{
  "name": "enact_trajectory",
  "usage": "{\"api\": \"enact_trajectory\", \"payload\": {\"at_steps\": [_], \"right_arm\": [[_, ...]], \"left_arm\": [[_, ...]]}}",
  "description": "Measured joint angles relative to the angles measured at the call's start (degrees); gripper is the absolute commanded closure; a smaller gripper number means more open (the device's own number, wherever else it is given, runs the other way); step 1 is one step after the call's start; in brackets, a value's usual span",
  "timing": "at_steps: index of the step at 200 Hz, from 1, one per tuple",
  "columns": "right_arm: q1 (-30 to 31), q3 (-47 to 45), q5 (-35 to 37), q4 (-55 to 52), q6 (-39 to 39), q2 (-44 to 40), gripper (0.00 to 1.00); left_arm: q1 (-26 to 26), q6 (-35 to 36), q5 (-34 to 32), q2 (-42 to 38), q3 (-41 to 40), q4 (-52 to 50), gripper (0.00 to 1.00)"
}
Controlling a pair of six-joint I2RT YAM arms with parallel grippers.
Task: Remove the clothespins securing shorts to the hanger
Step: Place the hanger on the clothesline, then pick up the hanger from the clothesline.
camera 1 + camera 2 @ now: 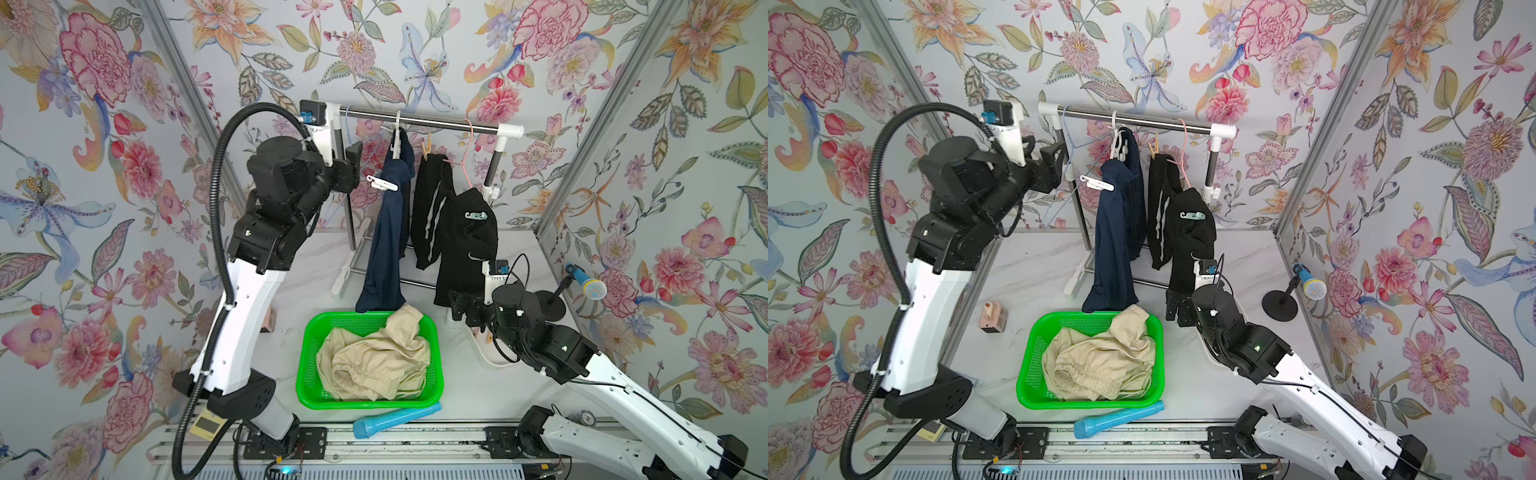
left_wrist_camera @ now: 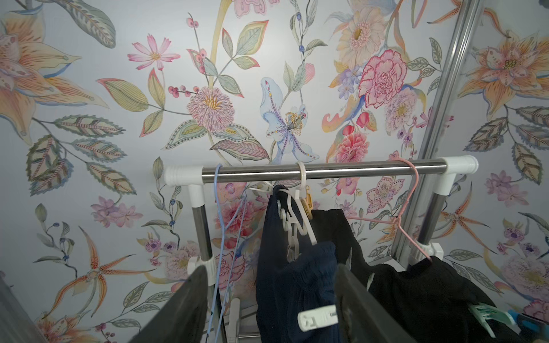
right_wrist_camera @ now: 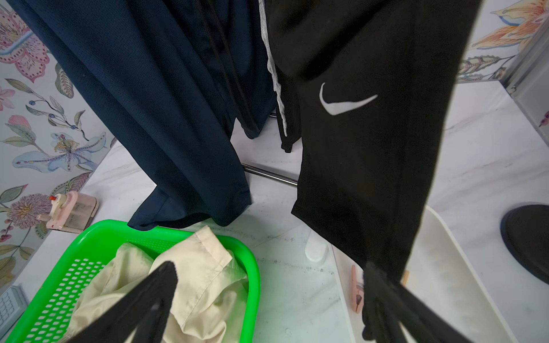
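Three pegs hung at the far rack [image 1: 436, 123]: white clip [image 1: 382, 183] on navy shorts [image 1: 384, 249], teal clip [image 1: 476, 215] and wooden peg [image 1: 426, 147] on black shorts [image 1: 461, 253]. Likely light and springy; best squeezed at the tails. Left gripper [image 2: 269, 276] spread beside the white clip; right gripper [image 3: 267, 297] spread, empty.

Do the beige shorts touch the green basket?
Touching. In both top views the beige shorts lie heaped inside the green basket, pressed against its walls.

The basket [image 1: 307, 365] is glossy plastic, rail [image 1: 436, 123] smooth metal (plastic end caps [image 1: 510, 131]), navy shorts [image 1: 384, 249] matt cloth.
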Motion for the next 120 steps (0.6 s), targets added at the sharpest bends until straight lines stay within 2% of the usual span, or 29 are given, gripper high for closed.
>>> {"api": "enact_trajectory", "payload": {"at_steps": [26,47,120], "right_arm": [[0.0,-0.2,0.0,-0.5,0.3,0.0,0.01],[0.0,-0.6,0.0,-0.6,0.7,0.3,0.01],[1.3,-3.0,0.0,-0.9,2.6,3.5,0.01]], "left_arm": [[0.0,0.0,0.3,8.6,7.6,-2.9,0.41],[0.0,0.0,1.6,12.7,10.1,-3.5,0.41],[0.0,-2.5,8.2,16.1,10.4,1.2,0.41]]}}
